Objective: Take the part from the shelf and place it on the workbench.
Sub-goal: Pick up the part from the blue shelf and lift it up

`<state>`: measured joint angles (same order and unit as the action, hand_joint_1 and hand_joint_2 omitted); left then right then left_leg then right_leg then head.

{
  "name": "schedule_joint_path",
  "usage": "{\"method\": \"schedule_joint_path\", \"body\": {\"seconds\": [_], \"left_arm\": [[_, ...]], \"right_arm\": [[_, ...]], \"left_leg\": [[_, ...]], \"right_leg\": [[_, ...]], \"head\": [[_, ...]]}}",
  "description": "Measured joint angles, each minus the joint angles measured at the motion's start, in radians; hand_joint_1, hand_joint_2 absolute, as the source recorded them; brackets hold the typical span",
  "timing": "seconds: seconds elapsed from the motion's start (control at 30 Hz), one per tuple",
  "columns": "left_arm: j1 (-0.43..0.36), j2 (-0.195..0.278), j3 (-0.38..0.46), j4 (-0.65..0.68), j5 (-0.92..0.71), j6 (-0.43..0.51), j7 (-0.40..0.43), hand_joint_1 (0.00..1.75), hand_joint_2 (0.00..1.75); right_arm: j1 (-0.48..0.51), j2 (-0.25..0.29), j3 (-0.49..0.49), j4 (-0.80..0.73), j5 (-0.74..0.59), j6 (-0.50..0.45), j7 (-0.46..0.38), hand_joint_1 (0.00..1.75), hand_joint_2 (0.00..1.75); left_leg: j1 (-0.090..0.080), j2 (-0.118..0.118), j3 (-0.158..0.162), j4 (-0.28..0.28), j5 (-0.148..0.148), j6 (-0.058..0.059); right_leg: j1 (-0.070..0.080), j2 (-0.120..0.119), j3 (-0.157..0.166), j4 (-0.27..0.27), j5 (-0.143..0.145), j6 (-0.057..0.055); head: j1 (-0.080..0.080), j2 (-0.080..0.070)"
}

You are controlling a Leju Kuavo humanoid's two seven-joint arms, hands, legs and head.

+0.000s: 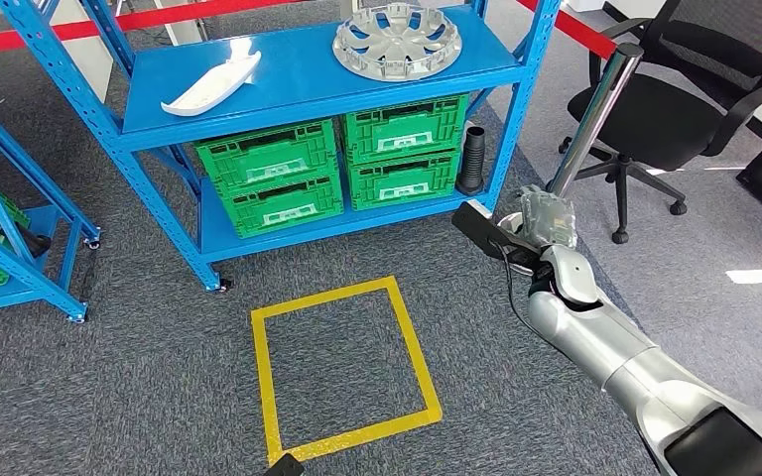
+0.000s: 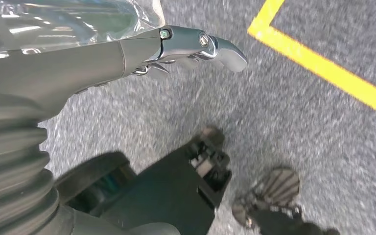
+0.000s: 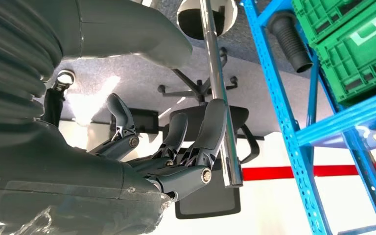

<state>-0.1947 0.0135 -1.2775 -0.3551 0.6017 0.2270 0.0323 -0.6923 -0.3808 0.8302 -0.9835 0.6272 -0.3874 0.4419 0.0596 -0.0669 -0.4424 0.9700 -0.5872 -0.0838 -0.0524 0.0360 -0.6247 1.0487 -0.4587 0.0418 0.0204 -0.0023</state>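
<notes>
A white elongated part point(image 1: 213, 84) lies on the left of the blue shelf board point(image 1: 308, 69), and a silver wheel cover point(image 1: 398, 41) lies on its right. My right hand point(image 1: 541, 223) is raised low beside the shelf's right front post, well below and right of both parts. Its fingers point(image 3: 176, 147) are curled and hold nothing. My left hand point(image 2: 127, 54) hangs over the grey carpet with its thumb straight and nothing in it.
Green crates point(image 1: 268, 178) fill the lower shelf and a black ribbed tube point(image 1: 472, 159) stands at its right end. A chrome post point(image 1: 595, 114) and an office chair point(image 1: 670, 109) stand right of my hand. Yellow tape point(image 1: 342, 367) marks a floor square. Another blue rack point(image 1: 10, 228) stands left.
</notes>
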Motion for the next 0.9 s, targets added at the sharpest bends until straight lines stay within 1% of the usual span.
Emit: {"method": "schedule_joint_path", "body": {"seconds": [0.07, 0.4, 0.5, 0.6, 0.67, 0.7, 0.73, 0.77, 0.8, 0.87, 0.9], "left_arm": [[-0.001, -0.001, -0.004, 0.001, -0.007, 0.007, 0.0, 0.0, 1.75], [-0.001, 0.0, -0.005, 0.004, 0.023, -0.052, -0.003, 0.0, 1.75], [0.0, 0.001, -0.005, 0.005, 0.026, -0.059, -0.003, 0.0, 1.75], [0.0, 0.002, -0.005, 0.006, 0.026, -0.064, -0.003, 0.0, 1.75], [-0.001, 0.003, -0.004, 0.006, 0.024, -0.068, -0.003, 0.0, 1.75], [-0.001, 0.003, -0.004, 0.006, 0.021, -0.069, -0.004, 0.0, 1.75], [-0.001, 0.003, -0.004, 0.006, 0.019, -0.071, -0.005, 0.0, 1.75], [-0.002, 0.003, -0.004, 0.006, 0.017, -0.072, -0.005, 0.0, 1.75], [-0.002, 0.003, -0.004, 0.006, 0.016, -0.072, -0.006, 0.0, 1.75], [-0.001, 0.002, -0.003, 0.007, 0.015, -0.072, -0.006, 0.0, 1.75], [0.0, 0.001, -0.003, 0.007, 0.015, -0.072, -0.006, 0.0, 1.75]], "right_arm": [[-0.001, 0.0, -0.004, -0.013, 0.006, 0.004, 0.005, 1.75, 1.75], [0.0, -0.001, -0.01, -0.04, 0.026, 0.02, 0.018, 1.75, 1.75], [0.001, -0.001, -0.01, -0.044, 0.026, 0.021, 0.018, 1.75, 1.75], [0.003, -0.001, -0.01, -0.045, 0.026, 0.023, 0.019, 1.75, 1.75], [0.004, -0.001, -0.011, -0.047, 0.026, 0.025, 0.019, 1.75, 1.75], [0.005, -0.002, -0.012, -0.049, 0.027, 0.026, 0.019, 1.75, 1.75], [0.005, -0.003, -0.013, -0.051, 0.027, 0.027, 0.019, 1.75, 1.75], [0.004, -0.004, -0.014, -0.052, 0.028, 0.028, 0.019, 1.75, 1.75], [0.003, -0.004, -0.016, -0.054, 0.029, 0.029, 0.018, 1.75, 1.75], [0.003, -0.005, -0.017, -0.056, 0.029, 0.03, 0.018, 1.75, 1.75], [0.006, -0.005, -0.018, -0.056, 0.029, 0.031, 0.018, 1.75, 1.75]], "left_leg": [[0.0, 0.0, 0.0, 0.0, 0.0, 0.0], [0.0, 0.0, 0.0, 0.0, 0.0, 0.0], [-0.002, 0.0, -0.003, 0.007, -0.002, 0.005], [-0.007, 0.0, -0.008, 0.014, -0.005, 0.016], [-0.013, 0.002, -0.007, 0.002, -0.001, 0.034], [-0.014, 0.004, 0.0, -0.011, 0.005, 0.044], [-0.014, 0.005, 0.009, -0.025, 0.012, 0.054], [-0.013, 0.007, 0.02, -0.034, 0.017, 0.059], [-0.012, 0.007, 0.028, -0.04, 0.02, 0.062], [-0.014, 0.008, 0.036, -0.04, 0.017, 0.065], [-0.014, 0.008, 0.04, -0.039, 0.013, 0.064]], "right_leg": [[0.0, 0.0, 0.0, 0.0, 0.0, 0.0], [0.0, 0.0, 0.0, 0.0, 0.0, 0.0], [-0.005, 0.0, 0.0, -0.003, 0.003, 0.002], [-0.012, 0.0, -0.001, -0.009, 0.007, 0.01], [-0.015, 0.0, 0.001, -0.009, 0.025, 0.023], [-0.017, -0.002, -0.001, -0.006, 0.034, 0.029], [-0.016, -0.008, -0.006, 0.003, 0.04, 0.033], [-0.015, -0.014, -0.019, 0.02, 0.033, 0.032], [-0.012, -0.02, -0.043, 0.055, 0.014, 0.028], [-0.005, -0.025, -0.111, 0.161, -0.03, 0.023], [-0.004, -0.026, -0.141, 0.202, -0.038, 0.025]], "head": [[0.0, 0.0], [0.0, 0.0], [0.0, 0.0], [-0.001, 0.0], [0.0, 0.0], [0.0, 0.0], [0.002, 0.0], [0.004, 0.0], [0.007, 0.0], [0.012, 0.0], [0.014, 0.0]]}}
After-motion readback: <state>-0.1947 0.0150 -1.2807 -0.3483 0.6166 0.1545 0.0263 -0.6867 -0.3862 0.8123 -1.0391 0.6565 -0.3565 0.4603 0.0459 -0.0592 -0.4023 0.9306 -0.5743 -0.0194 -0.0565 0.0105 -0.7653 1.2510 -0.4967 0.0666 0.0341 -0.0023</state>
